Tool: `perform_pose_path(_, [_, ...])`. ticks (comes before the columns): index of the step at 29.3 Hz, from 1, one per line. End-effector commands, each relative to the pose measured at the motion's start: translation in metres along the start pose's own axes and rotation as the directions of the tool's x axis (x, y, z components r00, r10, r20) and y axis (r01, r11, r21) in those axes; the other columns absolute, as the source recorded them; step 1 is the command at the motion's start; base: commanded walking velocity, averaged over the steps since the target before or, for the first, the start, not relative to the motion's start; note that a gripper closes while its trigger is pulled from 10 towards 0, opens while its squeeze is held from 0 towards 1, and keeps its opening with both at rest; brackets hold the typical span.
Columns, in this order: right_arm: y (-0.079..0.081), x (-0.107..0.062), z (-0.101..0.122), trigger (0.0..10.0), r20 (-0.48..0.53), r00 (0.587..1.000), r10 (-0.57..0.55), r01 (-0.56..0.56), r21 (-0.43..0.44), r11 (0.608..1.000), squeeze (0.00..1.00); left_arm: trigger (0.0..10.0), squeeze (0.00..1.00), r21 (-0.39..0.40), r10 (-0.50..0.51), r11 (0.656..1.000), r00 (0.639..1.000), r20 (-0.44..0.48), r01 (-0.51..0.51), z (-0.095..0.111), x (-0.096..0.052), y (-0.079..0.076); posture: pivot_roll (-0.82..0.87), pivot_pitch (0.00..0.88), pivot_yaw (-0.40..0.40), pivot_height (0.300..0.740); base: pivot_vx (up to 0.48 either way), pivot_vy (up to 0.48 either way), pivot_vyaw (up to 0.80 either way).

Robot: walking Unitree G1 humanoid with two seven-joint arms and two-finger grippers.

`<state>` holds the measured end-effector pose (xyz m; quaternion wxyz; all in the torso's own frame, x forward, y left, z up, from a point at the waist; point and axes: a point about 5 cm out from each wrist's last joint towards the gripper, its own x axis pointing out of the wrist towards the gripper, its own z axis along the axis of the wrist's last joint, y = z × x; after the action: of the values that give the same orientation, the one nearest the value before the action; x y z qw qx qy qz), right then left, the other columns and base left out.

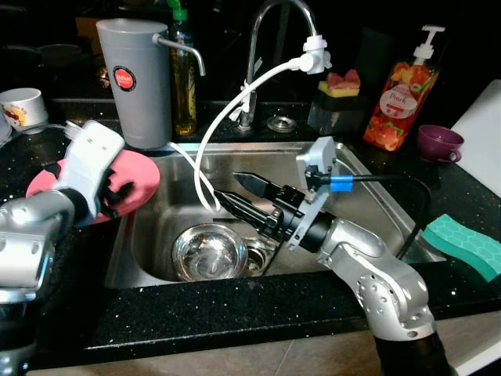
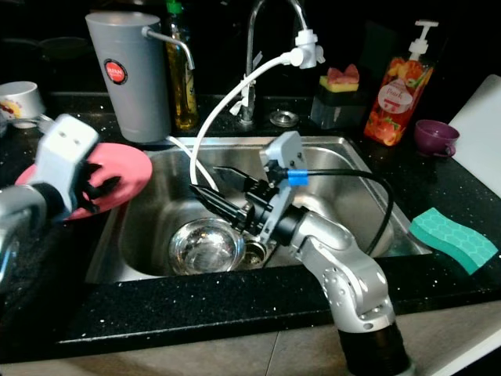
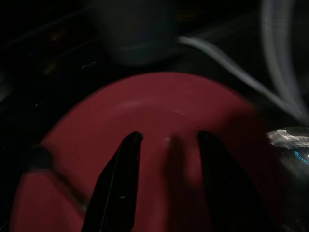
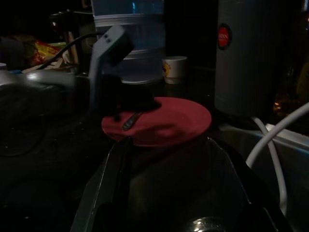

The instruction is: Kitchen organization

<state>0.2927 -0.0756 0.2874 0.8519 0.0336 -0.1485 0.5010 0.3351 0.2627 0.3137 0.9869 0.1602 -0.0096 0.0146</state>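
— Over the sink's left rim, what do the head views show?
— My left end effector (image 1: 109, 192) sits at a red plate (image 1: 137, 184), which lies on the black desk (image 1: 196, 309) with its edge hanging over the sink (image 1: 356, 168). My right end effector (image 1: 244, 194) hovers above the basin, its two black fingers spread apart with nothing between them, well above a steel bowl (image 1: 209, 251) on the sink floor. A white hose (image 1: 235, 102) loops down from the tap. A grey canister (image 1: 139, 78) stands behind the plate, and a teal sponge (image 1: 463, 243) lies on the desk to the right.
— And the left wrist view?
— My fingers (image 3: 118, 183) lie over the plate's red face, set apart; whether they pinch its rim I cannot tell.
— The right wrist view?
— It's dark. My spread fingers (image 4: 108, 179) frame the plate ahead, with my left end effector above it, the canister beside it and a white cup (image 4: 175, 69) further back.
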Motion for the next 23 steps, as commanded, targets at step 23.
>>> perform_pose_path(23, [0.002,0.000,0.002,10.0,0.021,1.000,-0.002,0.002,-0.017,1.000,0.00,10.0,0.00,-0.167,0.394,0.888,0.895,-0.209,-0.430,-0.028,0.034,0.027,0.09,0.142,-0.052,0.740,0.000,0.000,0.00])
